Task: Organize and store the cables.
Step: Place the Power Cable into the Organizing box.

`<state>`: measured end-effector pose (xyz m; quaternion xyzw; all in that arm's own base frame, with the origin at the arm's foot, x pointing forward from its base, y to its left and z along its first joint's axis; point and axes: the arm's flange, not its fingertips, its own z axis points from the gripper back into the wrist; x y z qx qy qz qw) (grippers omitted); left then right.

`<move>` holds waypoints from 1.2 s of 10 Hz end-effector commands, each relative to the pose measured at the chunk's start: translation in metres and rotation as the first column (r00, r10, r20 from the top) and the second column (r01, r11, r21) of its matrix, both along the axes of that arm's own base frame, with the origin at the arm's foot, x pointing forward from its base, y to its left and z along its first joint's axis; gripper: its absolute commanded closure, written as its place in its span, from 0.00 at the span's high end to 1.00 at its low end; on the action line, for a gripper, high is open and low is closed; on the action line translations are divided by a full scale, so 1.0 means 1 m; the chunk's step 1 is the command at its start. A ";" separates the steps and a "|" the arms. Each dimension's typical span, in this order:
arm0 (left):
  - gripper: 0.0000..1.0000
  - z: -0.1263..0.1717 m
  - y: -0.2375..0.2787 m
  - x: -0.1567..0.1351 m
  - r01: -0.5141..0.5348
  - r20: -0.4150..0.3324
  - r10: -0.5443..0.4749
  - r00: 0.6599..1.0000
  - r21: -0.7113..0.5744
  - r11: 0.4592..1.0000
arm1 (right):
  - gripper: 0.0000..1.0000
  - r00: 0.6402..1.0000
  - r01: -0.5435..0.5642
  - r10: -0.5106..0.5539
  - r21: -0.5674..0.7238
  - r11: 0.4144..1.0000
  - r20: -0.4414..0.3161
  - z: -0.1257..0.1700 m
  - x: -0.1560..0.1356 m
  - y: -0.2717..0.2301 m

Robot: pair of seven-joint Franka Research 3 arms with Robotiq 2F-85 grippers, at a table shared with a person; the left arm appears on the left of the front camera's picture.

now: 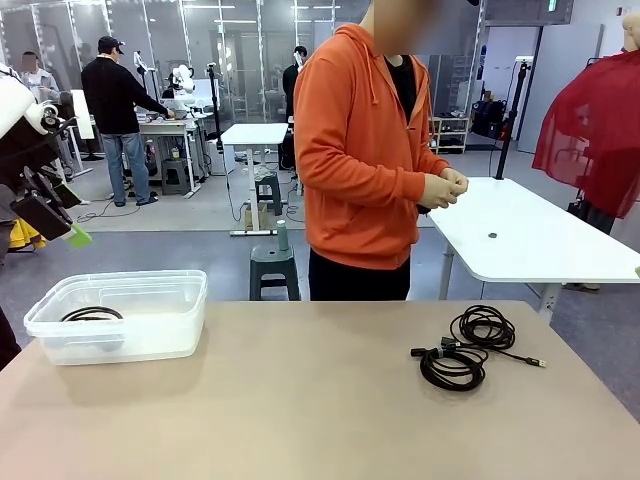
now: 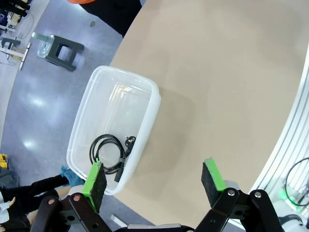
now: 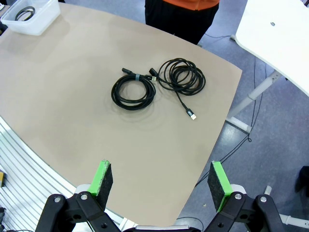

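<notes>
Two coiled black cables lie side by side on the tan table's right half: a thicker coil (image 1: 452, 365) (image 3: 133, 91) and a thinner, looser one (image 1: 483, 327) (image 3: 181, 76) with a small connector trailing off. A third coiled cable (image 1: 92, 314) (image 2: 108, 150) with a chunky plug rests inside the clear plastic bin (image 1: 150, 335) (image 2: 149, 108) at the table's left. My left gripper (image 2: 153, 179) hangs open high above the bin's near side. My right gripper (image 3: 161, 181) is open too, high over the near right table edge, well short of the two coils.
A person in an orange hoodie stands at the far side with both hands (image 1: 445, 188) together at the chest, away from the table. My left arm (image 1: 30, 150) is raised at the far left. A white table (image 1: 540, 235) stands behind on the right.
</notes>
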<state>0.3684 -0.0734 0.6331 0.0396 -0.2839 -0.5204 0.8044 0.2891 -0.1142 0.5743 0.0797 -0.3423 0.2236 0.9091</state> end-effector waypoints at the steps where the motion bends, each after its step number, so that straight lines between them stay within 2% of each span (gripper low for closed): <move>1: 1.00 0.002 -0.002 0.001 -0.024 -0.005 0.024 1.000 0.016 1.000 | 1.00 1.000 -0.006 0.006 0.004 1.000 0.002 -0.001 0.000 -0.002; 12: 1.00 0.002 -0.002 0.001 -0.024 -0.005 0.024 1.000 0.016 1.000 | 1.00 1.000 -0.006 0.006 0.004 1.000 0.002 -0.001 0.000 -0.002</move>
